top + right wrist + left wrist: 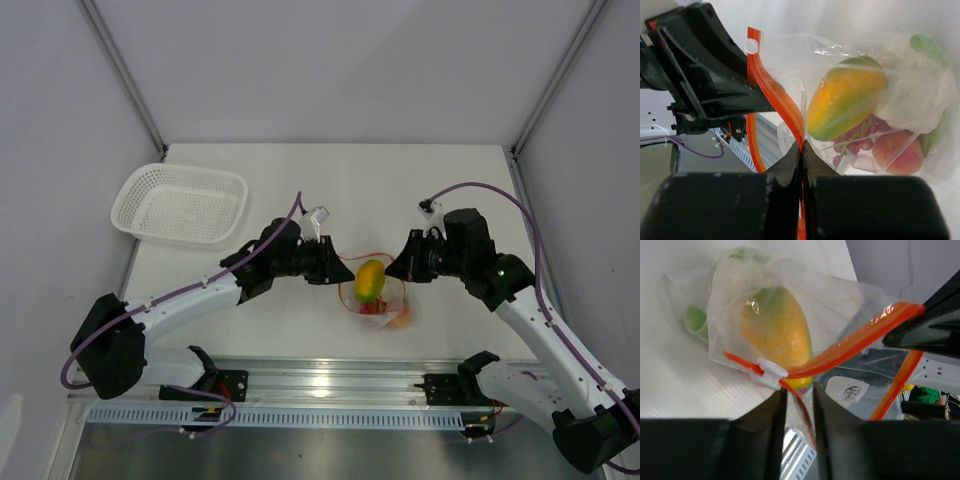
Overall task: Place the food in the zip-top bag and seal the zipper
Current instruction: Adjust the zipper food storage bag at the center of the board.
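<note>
The clear zip-top bag (pixel 392 296) sits at the table's middle front with the food inside. The yellow-orange mango (pixel 370 280) stands on top. The right wrist view shows the mango (pixel 845 97), red grapes (pixel 857 140), a red-orange round fruit (pixel 897 152) and a white-and-green vegetable (pixel 920 80). My right gripper (pixel 802 145) is shut on the red-orange zipper (pixel 775 90) at the bag's right end. My left gripper (pixel 797 392) stands narrowly open astride the zipper (pixel 850 342) at the left end. The white slider (pixel 771 372) is just past its fingertips.
A white mesh basket (pixel 180 203) stands empty at the back left. An aluminium rail (pixel 320 385) runs along the near edge under the arm bases. Frame posts rise at the back corners.
</note>
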You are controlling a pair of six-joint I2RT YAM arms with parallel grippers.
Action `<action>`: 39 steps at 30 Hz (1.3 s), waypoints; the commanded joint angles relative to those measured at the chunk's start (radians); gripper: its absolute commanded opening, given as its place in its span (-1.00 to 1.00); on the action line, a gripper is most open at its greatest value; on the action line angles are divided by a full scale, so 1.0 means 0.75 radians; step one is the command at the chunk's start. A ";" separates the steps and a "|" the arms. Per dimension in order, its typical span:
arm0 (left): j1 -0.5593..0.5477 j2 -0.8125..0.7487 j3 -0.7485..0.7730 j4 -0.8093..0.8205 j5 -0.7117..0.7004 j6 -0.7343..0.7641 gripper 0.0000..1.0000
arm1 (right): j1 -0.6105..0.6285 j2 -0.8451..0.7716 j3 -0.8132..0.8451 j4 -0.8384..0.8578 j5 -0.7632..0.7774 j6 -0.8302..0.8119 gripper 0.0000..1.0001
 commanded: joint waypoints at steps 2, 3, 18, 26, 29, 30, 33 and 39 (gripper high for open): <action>-0.006 0.063 0.205 -0.030 0.048 0.018 -0.74 | 0.049 -0.052 -0.030 -0.017 0.031 0.045 -1.00; -0.006 0.083 0.226 -0.089 0.057 0.028 -0.89 | 0.073 -0.056 -0.042 -0.025 0.043 0.057 -1.00; 0.080 0.345 0.709 -0.359 0.519 0.421 -0.99 | 0.386 -0.032 -0.112 0.216 0.125 0.278 -1.00; 0.129 0.372 0.605 -0.302 0.684 0.446 -0.99 | 0.415 0.044 -0.092 0.235 0.217 0.262 -0.58; 0.133 0.368 0.592 -0.278 0.739 0.468 -0.99 | 0.415 0.061 -0.032 0.186 0.219 0.201 -0.14; 0.135 0.370 0.594 -0.268 0.750 0.478 -0.99 | 0.417 0.055 0.010 0.133 0.238 0.184 -0.07; 0.139 0.392 0.611 -0.241 0.815 0.489 -0.99 | 0.399 0.040 0.082 0.049 0.321 0.109 0.19; 0.152 0.443 0.645 -0.206 0.922 0.487 -0.99 | 0.097 0.028 0.187 -0.021 0.236 0.025 0.26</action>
